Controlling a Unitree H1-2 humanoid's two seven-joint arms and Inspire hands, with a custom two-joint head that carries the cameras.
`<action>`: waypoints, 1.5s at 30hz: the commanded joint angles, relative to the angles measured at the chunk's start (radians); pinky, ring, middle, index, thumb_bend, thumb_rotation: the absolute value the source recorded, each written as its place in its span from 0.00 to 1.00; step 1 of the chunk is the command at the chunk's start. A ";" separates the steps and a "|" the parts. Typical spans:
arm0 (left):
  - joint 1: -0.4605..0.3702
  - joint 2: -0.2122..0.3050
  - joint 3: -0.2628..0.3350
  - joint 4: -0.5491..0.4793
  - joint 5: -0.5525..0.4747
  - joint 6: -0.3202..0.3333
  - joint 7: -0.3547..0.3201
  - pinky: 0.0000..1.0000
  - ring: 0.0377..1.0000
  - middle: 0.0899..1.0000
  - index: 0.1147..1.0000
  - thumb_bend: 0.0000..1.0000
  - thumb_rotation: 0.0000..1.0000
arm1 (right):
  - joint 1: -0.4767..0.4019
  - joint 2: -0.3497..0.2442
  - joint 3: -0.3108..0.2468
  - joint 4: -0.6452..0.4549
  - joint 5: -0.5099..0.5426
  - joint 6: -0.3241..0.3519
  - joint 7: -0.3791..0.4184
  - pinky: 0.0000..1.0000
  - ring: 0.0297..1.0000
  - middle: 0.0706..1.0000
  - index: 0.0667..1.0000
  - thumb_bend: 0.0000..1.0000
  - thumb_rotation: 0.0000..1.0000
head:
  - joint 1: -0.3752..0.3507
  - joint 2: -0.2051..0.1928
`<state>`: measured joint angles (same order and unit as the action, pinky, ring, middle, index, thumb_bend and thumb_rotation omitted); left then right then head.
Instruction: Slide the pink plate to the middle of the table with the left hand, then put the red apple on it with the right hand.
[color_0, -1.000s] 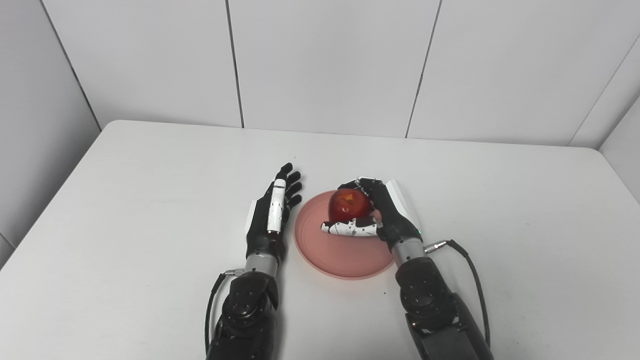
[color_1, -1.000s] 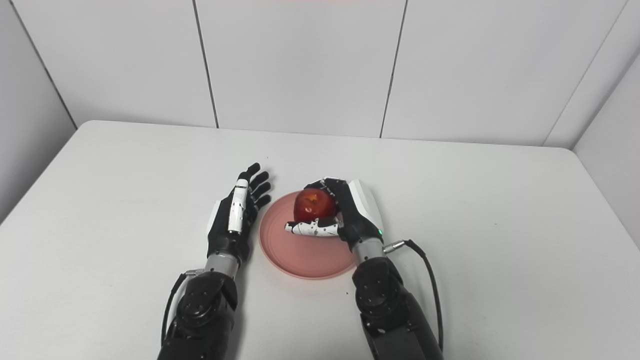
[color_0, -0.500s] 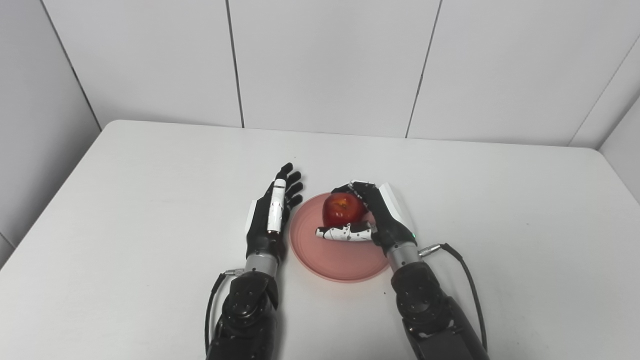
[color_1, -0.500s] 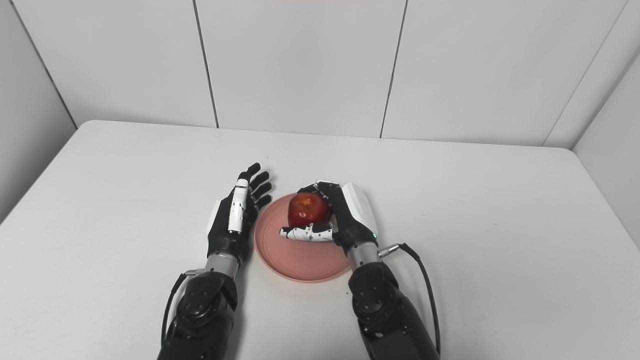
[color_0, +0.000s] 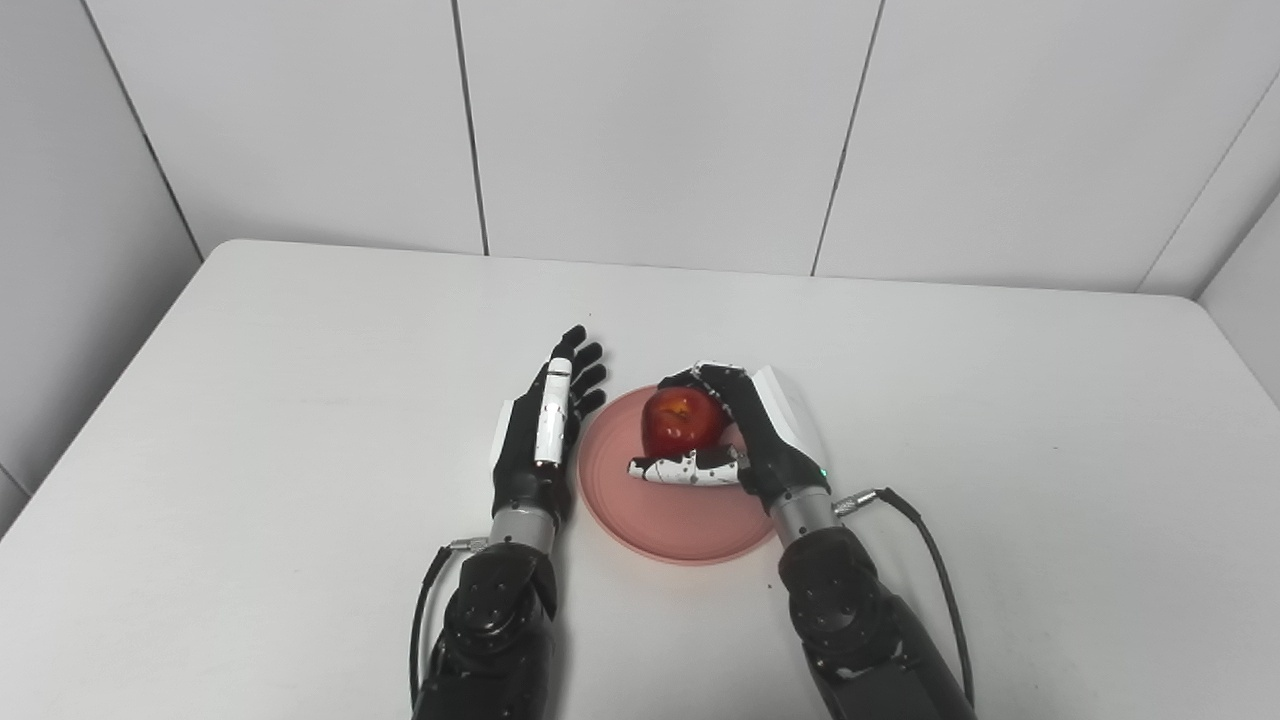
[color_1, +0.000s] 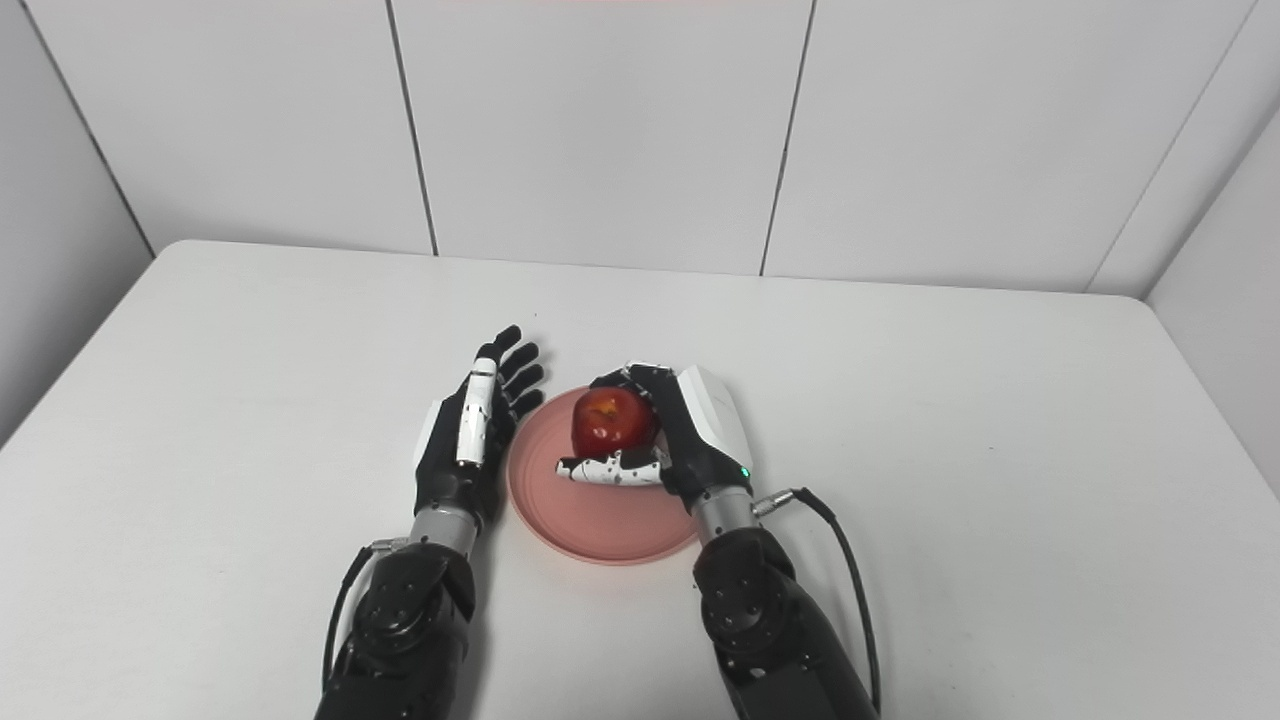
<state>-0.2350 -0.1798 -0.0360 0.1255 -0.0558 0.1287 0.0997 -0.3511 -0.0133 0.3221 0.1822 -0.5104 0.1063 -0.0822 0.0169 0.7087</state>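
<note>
Apple (color_0: 678, 422) over plate (color_0: 680, 525), hand-held (color_0: 765, 445).

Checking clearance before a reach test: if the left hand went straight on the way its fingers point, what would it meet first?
Nothing, as far as the views show. The left hand points away from the robot, slightly right, over bare table. The plate and apple sit to its right, seemingly off that line. Beyond the far edge stands the wall.

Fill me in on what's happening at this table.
The right hand is closed around a red apple and holds it over the pink plate, which sits near the middle of the white table. Whether the apple already touches the plate cannot be told. The left hand rests open just left of the plate, holding nothing.
</note>
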 joint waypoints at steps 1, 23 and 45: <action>-0.016 -0.025 -0.006 -0.007 0.002 -0.023 0.000 0.86 0.88 0.87 0.85 0.39 1.00 | -0.017 -0.005 0.004 -0.035 -0.013 -0.029 -0.001 0.41 0.48 0.49 0.47 0.53 0.07 | 0.001 0.001; -0.018 -0.024 -0.007 -0.008 -0.003 -0.025 -0.006 0.85 0.87 0.87 0.85 0.38 1.00 | -0.004 -0.012 -0.010 -0.068 -0.004 -0.032 0.017 0.56 0.61 0.64 0.65 1.00 0.29 | -0.003 0.000; -0.015 -0.027 0.000 -0.009 -0.032 -0.010 -0.013 0.88 0.88 0.88 0.86 0.38 1.00 | -0.003 -0.026 -0.054 -0.158 -0.007 -0.048 -0.002 0.65 0.71 0.72 0.74 1.00 0.43 | -0.012 -0.004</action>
<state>-0.2350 -0.1798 -0.0342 0.1254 -0.0824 0.1289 0.0926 -0.3185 -0.0432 0.2780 0.0561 -0.5166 0.0992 -0.0605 0.0046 0.7041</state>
